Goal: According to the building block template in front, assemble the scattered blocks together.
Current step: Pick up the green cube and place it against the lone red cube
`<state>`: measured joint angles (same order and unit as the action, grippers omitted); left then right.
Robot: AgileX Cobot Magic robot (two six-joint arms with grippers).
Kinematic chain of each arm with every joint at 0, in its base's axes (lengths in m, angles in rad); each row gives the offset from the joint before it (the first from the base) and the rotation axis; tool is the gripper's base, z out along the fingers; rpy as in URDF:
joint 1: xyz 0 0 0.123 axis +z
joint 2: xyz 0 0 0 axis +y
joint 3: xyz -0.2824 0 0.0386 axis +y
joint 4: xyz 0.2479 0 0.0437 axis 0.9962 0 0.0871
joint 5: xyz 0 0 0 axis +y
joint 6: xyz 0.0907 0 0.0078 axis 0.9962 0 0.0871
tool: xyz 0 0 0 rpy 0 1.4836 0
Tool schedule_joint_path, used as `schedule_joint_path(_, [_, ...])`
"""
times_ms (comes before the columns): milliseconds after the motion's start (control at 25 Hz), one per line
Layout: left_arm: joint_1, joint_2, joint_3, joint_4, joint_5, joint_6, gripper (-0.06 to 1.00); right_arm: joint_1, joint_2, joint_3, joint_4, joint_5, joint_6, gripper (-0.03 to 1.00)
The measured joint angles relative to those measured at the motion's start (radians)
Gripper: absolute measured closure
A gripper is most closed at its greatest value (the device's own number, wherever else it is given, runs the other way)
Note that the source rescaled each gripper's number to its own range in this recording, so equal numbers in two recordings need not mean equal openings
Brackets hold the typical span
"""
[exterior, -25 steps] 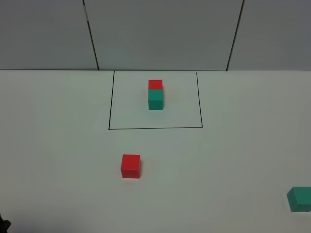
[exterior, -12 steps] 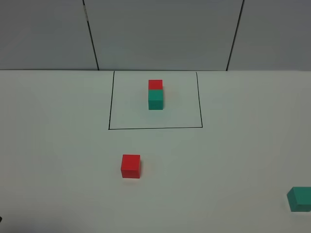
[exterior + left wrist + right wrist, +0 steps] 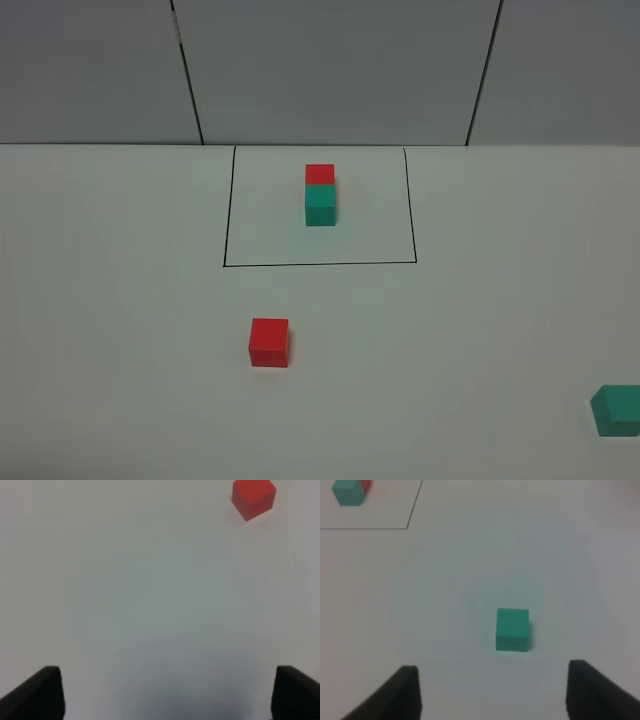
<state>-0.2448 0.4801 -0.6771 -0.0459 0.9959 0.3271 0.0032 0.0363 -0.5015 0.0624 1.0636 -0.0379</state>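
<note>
Left gripper (image 3: 162,695) gone from high view; white table (image 3: 120,400), grey wall (image 3: 330,70)

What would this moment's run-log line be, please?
left claw open; right claw open; matte red cube and matte teal-green cube apart, ungrasped; black-framed red-and-teal cube template present

Light is even, diffuse and fairly bright, falling from above; the white table (image 3: 120,330) shows no glare; the high view is sharp, and the red cube (image 3: 269,342) throws only a faint, soft shadow at its base; both wrist views are softer; the left gripper (image 3: 162,695) has blurred dark fingertips, with a dim grey shadow on the table between them; in the right wrist view the teal cube (image 3: 512,629) has soft edges; the block template (image 3: 350,491) is blurrier.
</note>
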Motion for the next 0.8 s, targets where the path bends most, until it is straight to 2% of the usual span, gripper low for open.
schedule_joint_path(520, [0.001, -0.071, 0.000, 0.000, 0.028, -0.056, -0.05, 0.000, 0.000, 0.000, 0.000, 0.000, 0.000, 0.41])
schedule_joint_path(800, [0.001, -0.072, 0.005, 0.000, 0.027, -0.121, -0.04, 0.000, 0.000, 0.000, 0.000, 0.000, 0.000, 0.41])
